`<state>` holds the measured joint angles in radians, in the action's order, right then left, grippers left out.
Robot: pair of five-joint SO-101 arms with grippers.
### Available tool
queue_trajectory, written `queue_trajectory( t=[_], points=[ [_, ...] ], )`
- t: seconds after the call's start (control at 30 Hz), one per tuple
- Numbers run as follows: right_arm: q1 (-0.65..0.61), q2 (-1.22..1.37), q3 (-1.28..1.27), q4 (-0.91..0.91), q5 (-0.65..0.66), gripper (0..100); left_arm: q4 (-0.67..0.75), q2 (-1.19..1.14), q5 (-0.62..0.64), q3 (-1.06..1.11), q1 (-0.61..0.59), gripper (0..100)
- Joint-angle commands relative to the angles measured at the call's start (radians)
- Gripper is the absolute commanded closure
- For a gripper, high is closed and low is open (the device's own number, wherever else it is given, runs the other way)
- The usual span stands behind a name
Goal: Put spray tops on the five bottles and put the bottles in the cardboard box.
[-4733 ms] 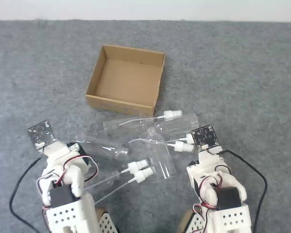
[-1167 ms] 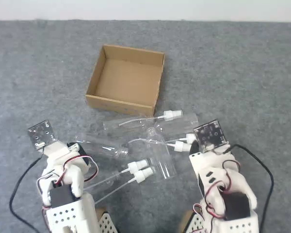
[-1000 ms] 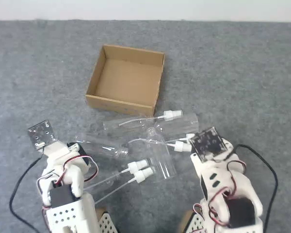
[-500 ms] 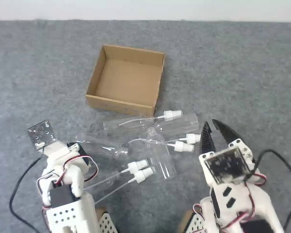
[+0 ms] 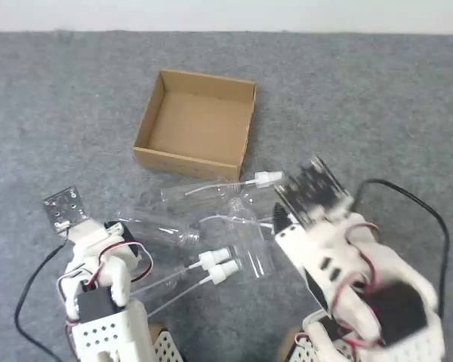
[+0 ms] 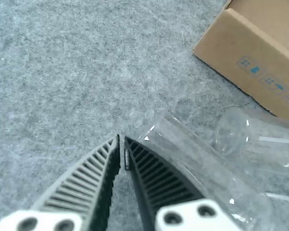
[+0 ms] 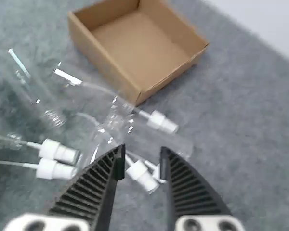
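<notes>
1. The right arm hides part of the see-through plastic bottles; they overlap and are hard to count.
2. They lie flat just beside the cardboard box, one with its long side along the front wall.
3. The right fingers are spread over white spray tops; the left fingers are pressed together beside a bottle.

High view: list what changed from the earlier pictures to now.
The right arm lifted and swung forward toward the pile. Its right gripper, open, now hangs above the spray tops, holding nothing. The left arm, the shut left gripper, the bottles and the cardboard box stayed put.
</notes>
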<state>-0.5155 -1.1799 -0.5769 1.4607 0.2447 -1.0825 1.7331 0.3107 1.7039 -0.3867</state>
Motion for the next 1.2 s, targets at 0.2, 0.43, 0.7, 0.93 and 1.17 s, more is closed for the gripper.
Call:
queue_trajectory(
  t=[0.2,0.43,0.7,0.93,1.17],
  points=[
    [-0.15,0.305,0.063,-0.002,-0.089,82.4,-0.005,0.014,-0.002,-0.015,-0.006,98],
    [-0.213,0.452,0.063,-0.039,-0.172,76.9,-0.005,0.014,-0.002,-0.015,-0.006,98],
    [-0.259,0.601,0.06,-0.114,-0.245,76.8,-0.005,0.014,-0.002,-0.015,-0.006,98],
    [-0.259,0.714,0.058,-0.185,-0.282,76.8,-0.005,0.014,-0.002,-0.015,-0.006,98],
    [-0.259,0.837,0.058,-0.248,-0.284,77.0,-0.005,0.014,-0.002,-0.015,-0.006,98]
  ],
)
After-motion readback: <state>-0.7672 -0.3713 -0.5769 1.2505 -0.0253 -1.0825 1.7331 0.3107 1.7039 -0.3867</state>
